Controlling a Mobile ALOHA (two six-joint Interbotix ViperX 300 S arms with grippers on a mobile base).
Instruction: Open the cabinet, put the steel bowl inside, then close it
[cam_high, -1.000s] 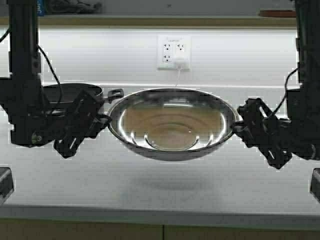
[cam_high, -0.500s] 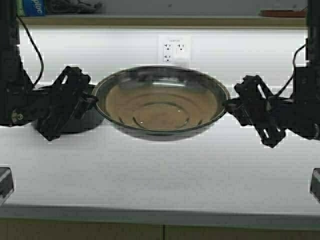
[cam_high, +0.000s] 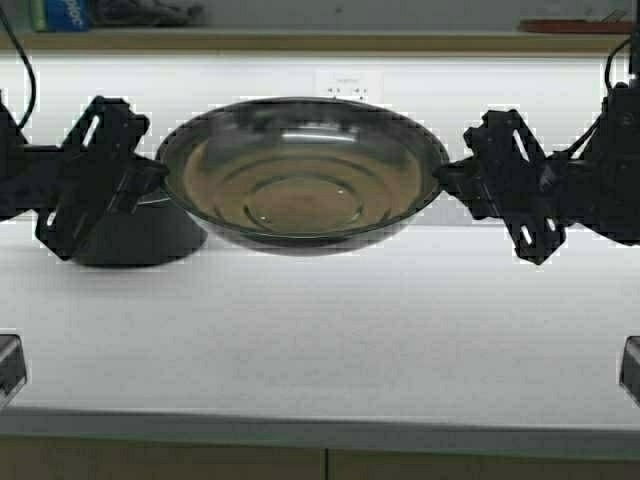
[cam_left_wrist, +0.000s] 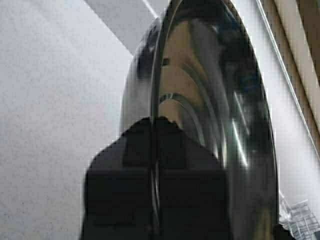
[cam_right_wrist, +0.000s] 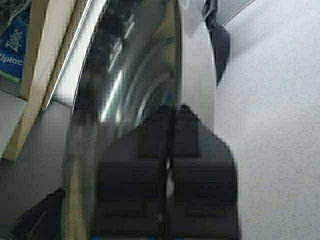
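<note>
Wide shallow mirror-shiny steel bowl (cam_high: 300, 175) held in air above white table (cam_high: 330, 330), clear of surface, below cabinet shelf edge (cam_high: 300, 40).
Left gripper (cam_high: 150, 185) fingers clamped on bowl's left rim; right gripper (cam_high: 450, 180) fingers clamped on right rim.
Risk: thin rolled rim, slick steel; uneven arm motion could tilt bowl or slip 1 grip. Rim may strike shelf edge.
Dark pot (cam_high: 135, 235) just beside, partly hidden behind left gripper.
Lower cabinet doors partly in view; look shut.
</note>
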